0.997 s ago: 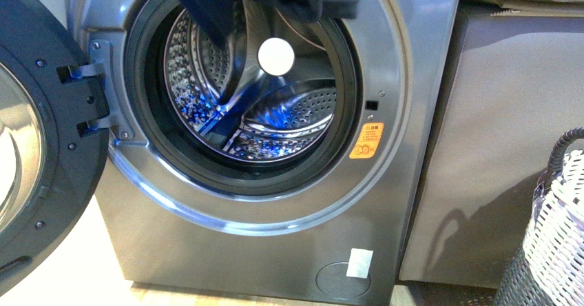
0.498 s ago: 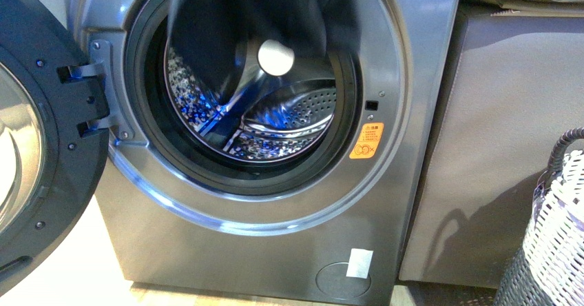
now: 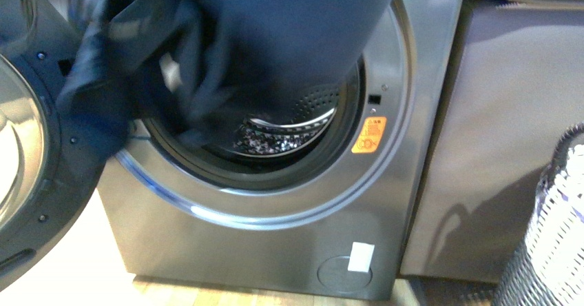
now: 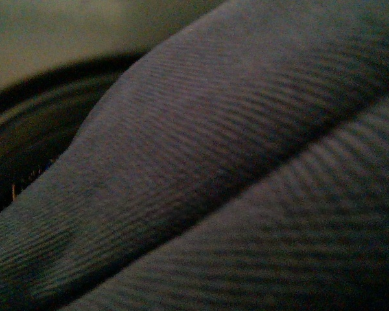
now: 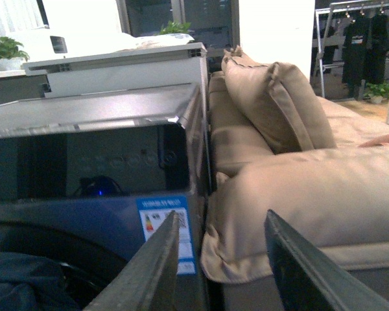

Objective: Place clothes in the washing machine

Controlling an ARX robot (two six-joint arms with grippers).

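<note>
Clothes [image 3: 289, 37] hang lengthwise downward across the washing machine [image 3: 241, 244] mouth.

Place: I read this as a home laundry corner, or a room dressed up to look like one.
Appliance: a grey front-loading washer [image 3: 275, 237] fills my front camera, its door [image 3: 27, 147] open and clothes [image 3: 289, 37] hanging at its mouth.
Beside it: a plain cabinet [image 3: 509, 147] and a woven basket [image 3: 554, 244].
Floor: pale wood [image 3: 206, 296].
On top: beige cushions [image 5: 279, 110], seen from my right wrist camera.
Behind: a potted plant [image 5: 6, 48] and dark garments [image 5: 358, 32] hanging up.
</note>
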